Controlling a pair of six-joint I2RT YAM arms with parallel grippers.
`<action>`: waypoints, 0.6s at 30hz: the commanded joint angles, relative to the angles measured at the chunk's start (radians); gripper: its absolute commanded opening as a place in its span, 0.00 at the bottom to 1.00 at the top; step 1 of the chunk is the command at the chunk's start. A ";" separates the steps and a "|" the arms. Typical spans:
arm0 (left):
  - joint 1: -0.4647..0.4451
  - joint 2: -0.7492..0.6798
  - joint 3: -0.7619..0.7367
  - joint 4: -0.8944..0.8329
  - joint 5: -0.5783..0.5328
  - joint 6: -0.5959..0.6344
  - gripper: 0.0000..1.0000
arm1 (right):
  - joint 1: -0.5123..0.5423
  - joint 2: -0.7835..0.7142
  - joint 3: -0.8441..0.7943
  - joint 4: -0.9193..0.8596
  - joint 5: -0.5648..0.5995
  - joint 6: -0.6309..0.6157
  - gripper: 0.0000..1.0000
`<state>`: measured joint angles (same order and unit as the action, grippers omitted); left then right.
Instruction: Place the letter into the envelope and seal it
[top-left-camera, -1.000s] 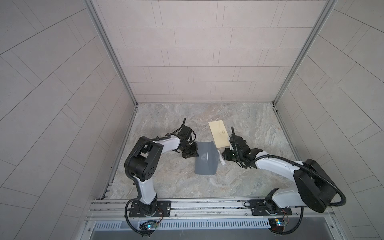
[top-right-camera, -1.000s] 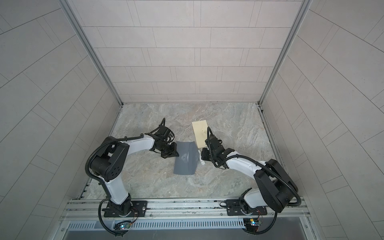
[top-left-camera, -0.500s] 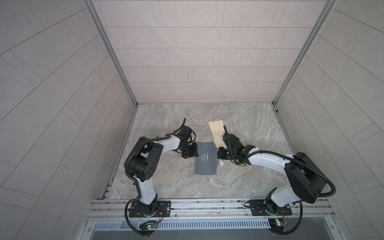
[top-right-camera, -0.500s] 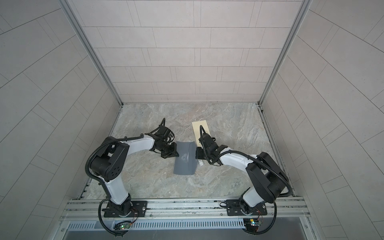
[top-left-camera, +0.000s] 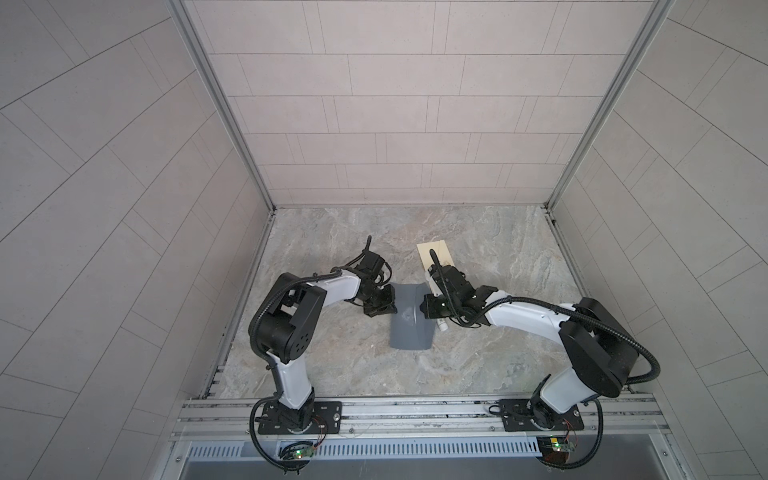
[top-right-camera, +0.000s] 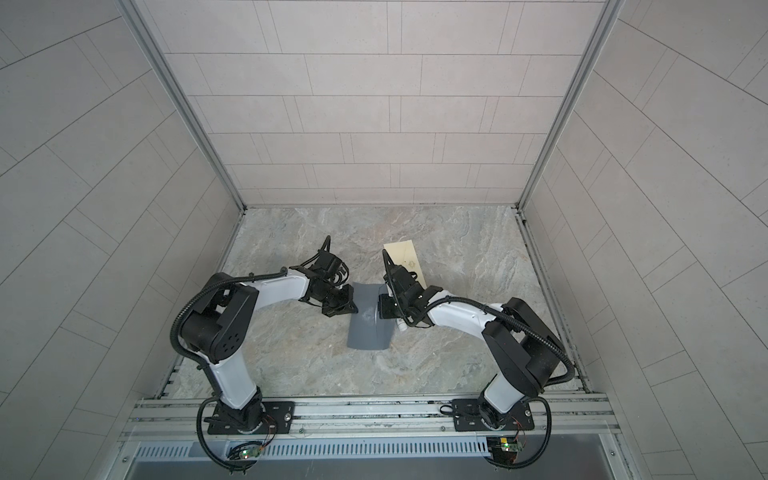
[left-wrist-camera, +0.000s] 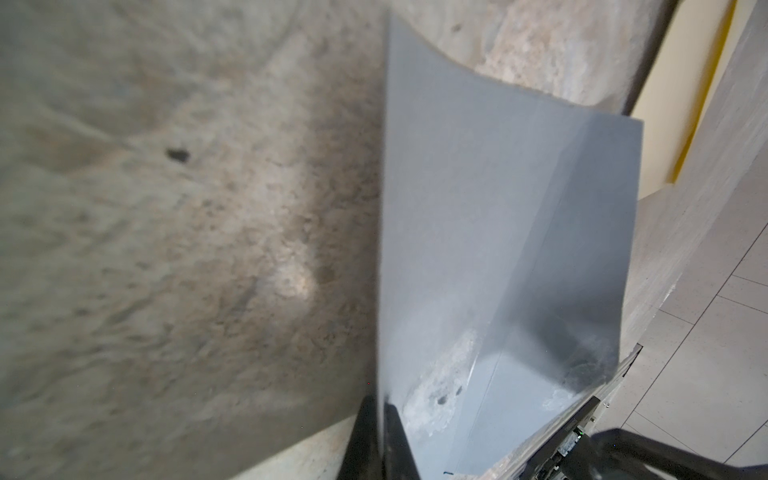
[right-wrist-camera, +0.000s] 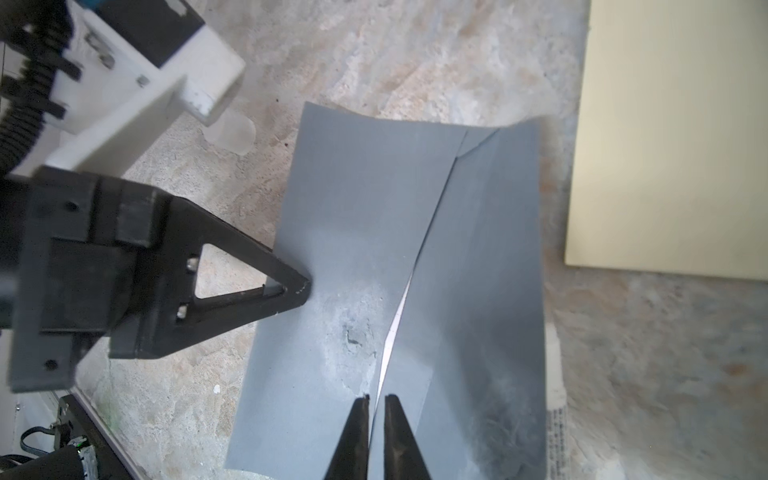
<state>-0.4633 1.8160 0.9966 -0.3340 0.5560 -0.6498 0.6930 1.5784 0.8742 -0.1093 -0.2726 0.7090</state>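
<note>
Envelope (top-left-camera: 410, 328) is clamped at its left edge by left hand on the table (top-left-camera: 332, 249), right hand over its middle at the flap line, letter (top-left-camera: 434, 253) lying beside it.

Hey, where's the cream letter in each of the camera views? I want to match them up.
In a top view: the cream letter lies flat just beyond the far right corner of the grey envelope.
In a top view: same spot, beyond the envelope.
Left wrist: a thin cream strip past the envelope.
Right wrist: a broad cream sheet beside the envelope, apart from it.
Shared landmark: the grey envelope.
</note>
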 joint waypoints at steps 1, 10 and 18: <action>-0.003 -0.010 -0.005 -0.031 -0.034 0.013 0.00 | -0.007 -0.027 0.011 -0.056 0.071 -0.016 0.14; -0.005 -0.006 -0.001 -0.032 -0.033 0.015 0.00 | -0.092 -0.095 -0.023 -0.192 0.205 0.004 0.12; -0.005 -0.009 0.000 -0.032 -0.036 0.015 0.00 | -0.093 -0.056 -0.023 -0.198 0.165 -0.013 0.12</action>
<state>-0.4633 1.8160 0.9966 -0.3336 0.5560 -0.6468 0.5903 1.5055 0.8433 -0.2829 -0.1055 0.7086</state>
